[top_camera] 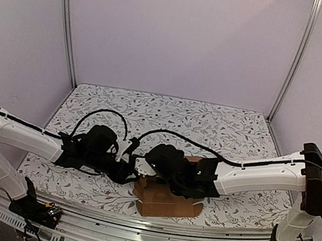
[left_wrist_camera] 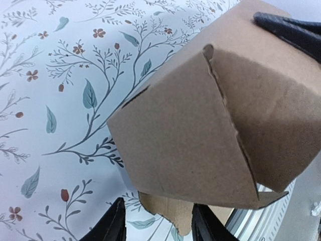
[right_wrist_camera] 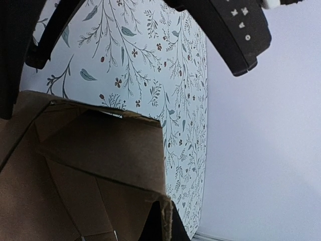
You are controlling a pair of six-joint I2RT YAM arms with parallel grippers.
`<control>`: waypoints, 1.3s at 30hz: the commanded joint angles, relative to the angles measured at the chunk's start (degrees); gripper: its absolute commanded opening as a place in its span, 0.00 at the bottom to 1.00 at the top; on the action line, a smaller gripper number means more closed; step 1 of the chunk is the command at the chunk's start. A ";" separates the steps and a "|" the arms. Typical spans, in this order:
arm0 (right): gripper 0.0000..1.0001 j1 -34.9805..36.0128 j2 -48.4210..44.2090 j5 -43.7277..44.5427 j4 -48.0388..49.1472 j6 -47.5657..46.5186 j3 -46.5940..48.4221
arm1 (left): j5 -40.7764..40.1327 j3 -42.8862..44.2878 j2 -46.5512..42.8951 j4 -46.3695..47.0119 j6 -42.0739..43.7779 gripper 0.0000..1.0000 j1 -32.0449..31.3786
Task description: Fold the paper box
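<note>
The paper box (top_camera: 163, 202) is brown cardboard, partly formed, and stands on the floral tablecloth near the front edge. In the left wrist view the box (left_wrist_camera: 200, 135) fills the centre and right, and a loose tab (left_wrist_camera: 173, 213) hangs between my left fingers. My left gripper (left_wrist_camera: 159, 223) is open, its jaws apart on either side of that tab without clamping it. In the right wrist view I look into the box (right_wrist_camera: 95, 165). My right gripper (right_wrist_camera: 168, 223) is shut on the top edge of one box wall. The two grippers meet over the box in the top view, the left gripper (top_camera: 129, 174) and the right gripper (top_camera: 151, 171).
The floral tablecloth (top_camera: 168, 115) covers the table. The metal front rail (top_camera: 148, 233) runs just in front of the box. Lilac walls close in the back and sides. Parts of the left arm (right_wrist_camera: 225, 25) hang over the right wrist view.
</note>
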 commanded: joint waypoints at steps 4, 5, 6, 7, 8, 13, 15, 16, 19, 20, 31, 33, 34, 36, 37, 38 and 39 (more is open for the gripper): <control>0.00 0.73 2.70 0.27 2.97 -0.13 -0.94 | -3.16 -0.10 0.67 0.30 1.45 0.44 -0.88; 0.00 0.71 2.85 0.09 2.99 0.01 -0.96 | -3.13 -0.15 0.81 0.61 1.58 0.44 -0.88; 0.00 0.73 2.94 0.02 3.06 0.14 -0.86 | -3.07 -0.24 1.05 0.96 1.72 0.44 -0.88; 0.00 0.68 3.12 -0.03 3.15 0.30 -0.83 | -3.04 -0.34 1.21 1.37 1.89 0.45 -0.88; 0.00 0.72 3.36 -0.12 3.29 0.39 -0.78 | -2.90 -0.36 1.42 1.81 2.01 0.46 -0.88; 0.00 0.73 5.00 0.16 4.59 0.98 -1.14 | -1.86 -0.66 1.90 3.99 2.57 0.51 -0.88; 0.00 0.73 5.23 0.33 5.23 1.17 -1.48 | -2.29 -0.83 1.85 4.37 2.57 0.54 -0.88; 0.00 0.65 5.35 0.46 5.68 1.21 -1.71 | -2.52 -0.90 1.95 4.55 2.53 0.55 -0.88; 0.00 0.73 5.74 1.11 6.90 1.38 -2.15 | -3.16 -1.20 2.24 4.85 2.39 0.58 -0.88; 0.00 0.72 5.84 1.27 7.43 1.39 -2.37 | -3.29 -1.29 2.43 4.87 2.24 0.58 -0.88; 0.00 0.80 7.06 3.59 13.85 0.61 -4.69 | -3.99 -3.21 2.85 6.46 1.16 0.62 -0.97; 0.00 0.74 6.88 3.61 15.19 0.48 -5.59 | -4.60 -3.75 2.42 6.52 1.04 0.63 -0.97; 0.00 0.81 6.87 3.61 15.79 0.30 -5.96 | -4.76 -4.09 2.24 6.63 0.88 0.64 -0.96; 0.00 0.89 6.99 3.70 16.24 0.08 -6.20 | -5.11 -5.04 1.68 7.33 0.57 0.65 -0.97; 0.00 0.90 6.98 3.66 16.45 0.07 -6.35 | -5.35 -5.40 1.46 7.58 0.34 0.65 -0.97; 0.00 0.89 6.96 3.64 16.74 0.07 -6.51 | -5.64 -5.73 1.30 7.96 0.23 0.65 -0.92; 0.00 0.98 6.89 3.54 17.20 0.00 -6.65 | -5.79 -6.12 1.16 8.48 0.06 0.66 -0.95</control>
